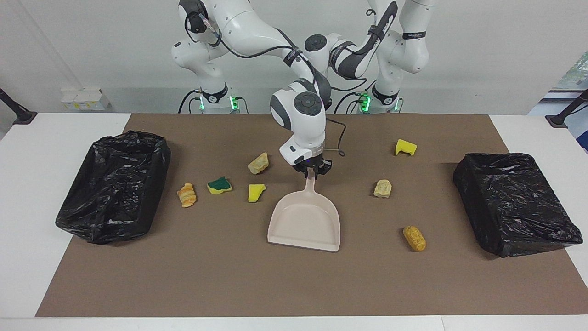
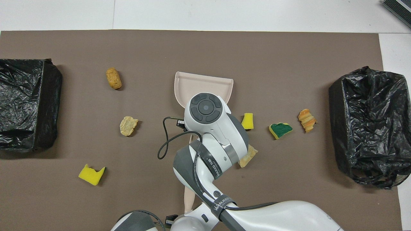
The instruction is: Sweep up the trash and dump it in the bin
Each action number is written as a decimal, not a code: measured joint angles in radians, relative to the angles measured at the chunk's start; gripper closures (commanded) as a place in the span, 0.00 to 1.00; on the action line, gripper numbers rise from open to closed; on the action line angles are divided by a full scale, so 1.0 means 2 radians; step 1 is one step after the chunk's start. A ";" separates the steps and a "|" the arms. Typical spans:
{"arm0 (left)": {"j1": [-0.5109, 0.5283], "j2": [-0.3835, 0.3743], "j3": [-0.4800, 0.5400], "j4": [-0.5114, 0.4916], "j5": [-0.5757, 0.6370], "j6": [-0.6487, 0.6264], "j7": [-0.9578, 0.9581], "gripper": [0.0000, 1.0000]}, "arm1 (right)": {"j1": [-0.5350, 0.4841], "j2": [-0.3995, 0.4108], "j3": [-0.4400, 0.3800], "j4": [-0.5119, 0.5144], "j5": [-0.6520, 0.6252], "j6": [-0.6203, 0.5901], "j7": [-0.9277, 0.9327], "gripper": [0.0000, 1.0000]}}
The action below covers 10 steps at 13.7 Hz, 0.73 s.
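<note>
Right gripper (image 1: 313, 169) clamped on the handle of the beige plastic dustpan (image 1: 305, 220), whose pan rests on the brown mat (image 1: 294, 285); seen from the facing camera, black-bagged bins sit at its nine o'clock (image 1: 110, 230) and three o'clock (image 1: 514, 197), showing only liner; seven trash lumps (image 1: 219, 185) lie on the mat between them; the right arm bends steeply down over the middle; left gripper (image 2: 171, 219) closed, mostly hidden beneath it.
</note>
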 measured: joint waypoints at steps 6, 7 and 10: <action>0.183 -0.036 0.010 0.026 0.002 -0.087 0.221 1.00 | -0.060 -0.040 -0.003 0.003 -0.023 -0.032 -0.245 1.00; 0.215 -0.034 0.010 0.034 0.003 -0.087 0.261 1.00 | -0.076 -0.048 -0.004 0.003 -0.023 -0.041 -0.314 1.00; 0.295 -0.004 0.011 0.077 0.013 -0.086 0.385 1.00 | -0.108 -0.057 -0.004 0.003 -0.023 -0.068 -0.487 1.00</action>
